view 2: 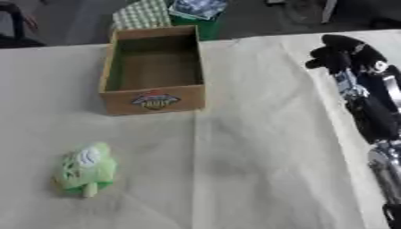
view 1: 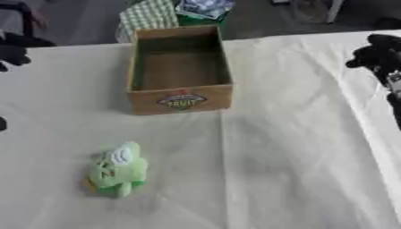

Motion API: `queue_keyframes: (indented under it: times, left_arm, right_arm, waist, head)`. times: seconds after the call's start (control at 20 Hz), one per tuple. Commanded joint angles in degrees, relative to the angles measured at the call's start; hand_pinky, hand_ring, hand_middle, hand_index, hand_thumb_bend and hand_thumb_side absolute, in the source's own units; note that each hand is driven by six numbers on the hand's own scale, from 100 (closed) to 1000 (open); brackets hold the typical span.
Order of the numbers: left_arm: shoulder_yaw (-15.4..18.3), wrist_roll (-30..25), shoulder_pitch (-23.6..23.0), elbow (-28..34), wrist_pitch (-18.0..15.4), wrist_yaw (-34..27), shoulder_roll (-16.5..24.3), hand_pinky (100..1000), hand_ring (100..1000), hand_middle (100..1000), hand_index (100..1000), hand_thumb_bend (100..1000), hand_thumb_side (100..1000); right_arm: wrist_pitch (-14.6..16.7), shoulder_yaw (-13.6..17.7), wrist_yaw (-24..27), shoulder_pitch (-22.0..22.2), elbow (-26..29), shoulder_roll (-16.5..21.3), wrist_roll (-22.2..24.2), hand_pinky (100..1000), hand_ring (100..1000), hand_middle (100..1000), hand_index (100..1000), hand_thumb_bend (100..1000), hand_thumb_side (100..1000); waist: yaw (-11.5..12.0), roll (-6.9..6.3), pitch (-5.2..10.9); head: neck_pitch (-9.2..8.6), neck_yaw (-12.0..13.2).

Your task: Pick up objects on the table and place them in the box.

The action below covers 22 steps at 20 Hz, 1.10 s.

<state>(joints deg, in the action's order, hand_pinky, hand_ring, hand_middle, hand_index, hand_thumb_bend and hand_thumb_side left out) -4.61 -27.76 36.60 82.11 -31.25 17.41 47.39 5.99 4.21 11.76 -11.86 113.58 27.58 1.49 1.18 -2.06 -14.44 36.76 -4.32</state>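
Observation:
A green plush toy (view 1: 117, 170) with a white patch lies on the cloth-covered table (view 1: 282, 147), near the front left. Behind it stands an open wooden box (view 1: 179, 67) with a fruit label on its front wall; nothing shows inside. My right hand (view 2: 344, 51) hovers at the table's right side, level with the box and well away from the toy, its fingers relaxed and holding nothing. My black and silver right forearm runs down the right edge. Only a dark part of my left hand (view 1: 11, 53) shows at the left edge, far from the toy.
Beyond the table's far edge, behind the box, lie a green checked cloth (view 1: 149, 15) and a printed packet (view 1: 203, 6). A fold line runs down the cloth from the box's front right corner.

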Motion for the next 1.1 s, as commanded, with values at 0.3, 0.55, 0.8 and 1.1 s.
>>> queue_keyframes:
  times: [0.3, 0.55, 0.8, 1.1]
  left_arm:
    - [-2.38, -4.05, 4.99, -1.58, 0.6, 1.81, -2.26, 742, 832, 816, 975, 704, 876]
    - [-3.94, -6.62, 6.89, -2.05, 0.51, 4.71, -5.07, 737, 830, 809, 960, 729, 864]
    - [-4.72, -7.16, 7.22, -2.11, 1.04, 8.71, -8.1, 731, 824, 801, 961, 706, 877]
    - [-6.1, -7.08, 5.5, -2.89, 0.5, 12.76, -9.98, 726, 819, 791, 970, 703, 858]
  right_arm:
    - [-0.04, 0.22, 0.5, -0.42, 1.01, 1.23, 0.22, 909, 697, 673, 835, 100, 564]
    - [-0.12, 0.25, 0.52, -0.31, 1.01, 1.18, 0.15, 909, 698, 673, 835, 100, 563]
    - [-0.21, 0.33, 0.5, -0.05, 1.01, 1.17, 0.06, 909, 699, 673, 835, 100, 563]
    - [-0.38, 0.42, 0.5, 0.3, 1.01, 0.98, -0.04, 909, 699, 672, 835, 100, 564]
  waist:
    - [-0.12, -0.24, 0.96]
    - [-0.06, -0.32, 1.13]
    - [0.39, -0.45, 1.5]
    - [0.97, -0.58, 2.06]
  head:
    - [0.13, 0.25]
    - [0.66, 0.34]
    - [1.37, -0.01]
    - [1.65, -0.54]
